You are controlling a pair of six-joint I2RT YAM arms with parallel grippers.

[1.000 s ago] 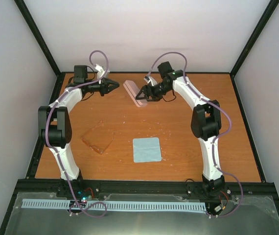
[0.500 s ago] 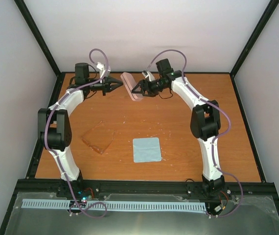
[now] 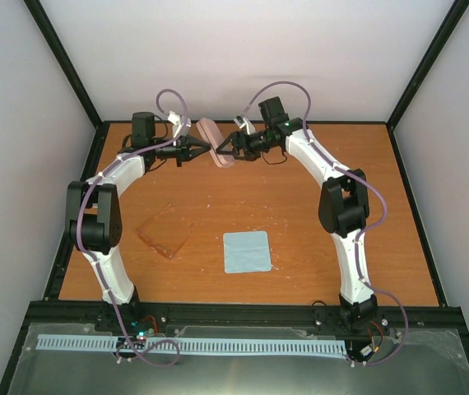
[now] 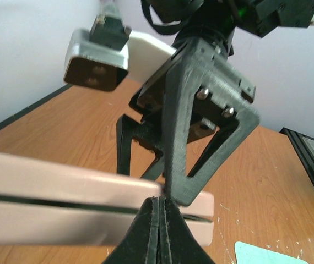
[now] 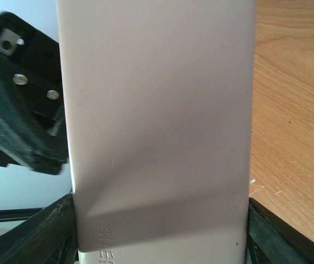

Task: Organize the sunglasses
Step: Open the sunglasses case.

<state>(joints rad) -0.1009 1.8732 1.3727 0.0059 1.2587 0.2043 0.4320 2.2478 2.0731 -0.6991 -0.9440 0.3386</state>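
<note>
Your right gripper point(image 3: 225, 151) is clamped across the pink case point(image 3: 211, 134), one finger on each long side, and holds it near the far edge of the table point(image 3: 317, 222), a little left of centre. In your right wrist view the case fills the frame between the two fingers. The case is closed, with only a thin dark seam showing between its halves.

Your left gripper point(image 3: 197, 151) faces the case from the opposite side, its fingers pressed together into a single wedge. In the left wrist view the tip of that wedge meets the seam line, though from that angle you can't quite tell whether it sits in the seam or only touches it.

The sunglasses point(image 3: 164, 233) lie flat on the table, well apart from both grippers, in the near left part beside your left arm's elbow. The light blue cloth point(image 3: 246, 251) lies flat to their right, apart from them, around the middle of the near half
</note>
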